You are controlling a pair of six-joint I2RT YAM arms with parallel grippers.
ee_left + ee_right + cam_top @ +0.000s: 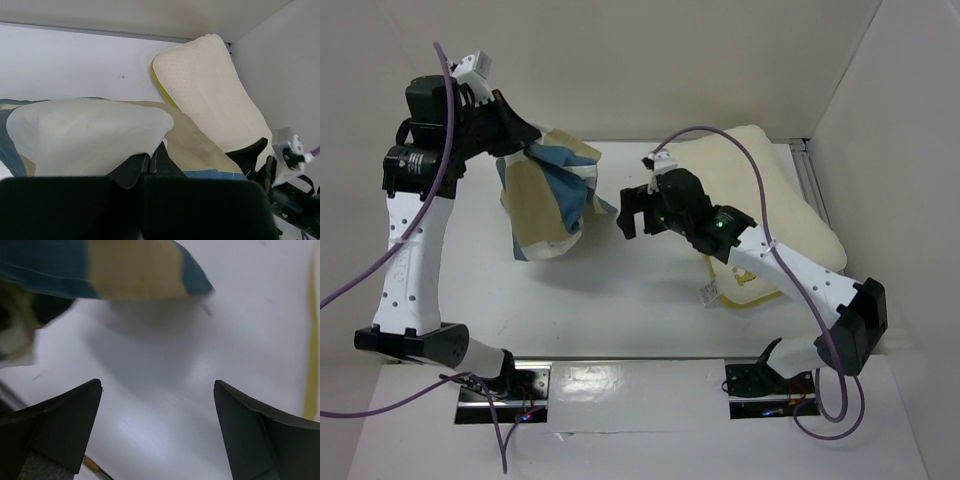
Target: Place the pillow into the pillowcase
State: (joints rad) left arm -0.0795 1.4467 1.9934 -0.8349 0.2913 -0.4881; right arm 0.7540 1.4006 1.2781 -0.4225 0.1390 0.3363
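Observation:
The pillowcase (552,195), limp with blue, tan and white blocks, hangs bunched from my left gripper (525,135), which is shut on its top edge and holds it above the table. In the left wrist view the cloth (90,135) drapes over the closed gripper (147,160). The cream pillow (775,205) with olive-yellow piping lies at the back right, partly under my right arm; it also shows in the left wrist view (210,85). My right gripper (632,212) is open and empty, just right of the hanging pillowcase (135,270), with bare table between its fingers (65,425).
White walls close the table at the back and right. A metal rail (812,185) runs along the right edge behind the pillow. A small tag (708,292) shows at the pillow's near edge. The arm bases (500,385) sit at the near edge.

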